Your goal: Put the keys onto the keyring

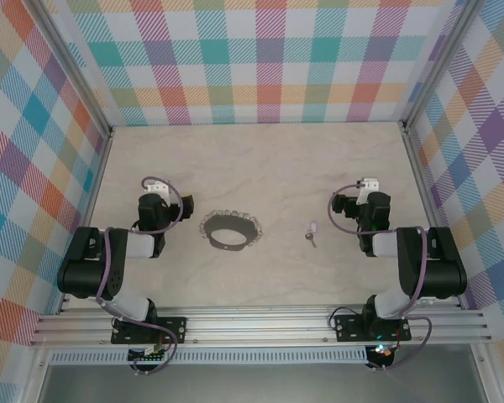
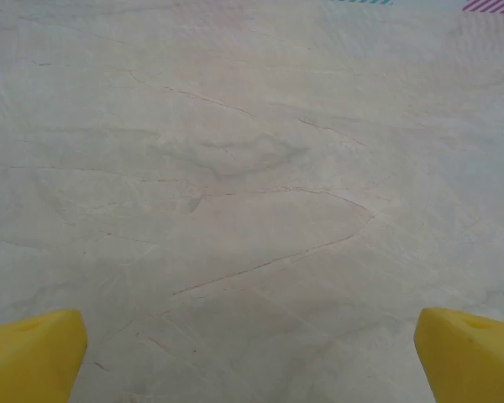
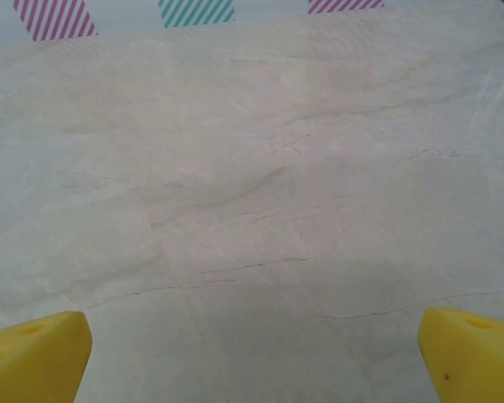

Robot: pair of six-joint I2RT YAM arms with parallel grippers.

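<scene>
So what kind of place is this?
Probably a robot practice booth: two arms bolted to a metal rail, a marble-look table, and checked walls on three sides.

Operator: State the item count for loose parts.

Technician: Quantity 1: large, thin, dark loop keyring (image 1: pixel 231 231) edged with silvery beads. Quantity 1: tiny key (image 1: pixel 312 233), pale lilac tag, short dark metal shaft, at 3 o'clock of the loop.

Operator: Manipulators?

Technician: Quantity 2: left black arm (image 1: pixel 101 269), right black arm (image 1: pixel 428 264). Yellow fingertips (image 2: pixel 29 357): 2 per arm, 4 total.
</scene>
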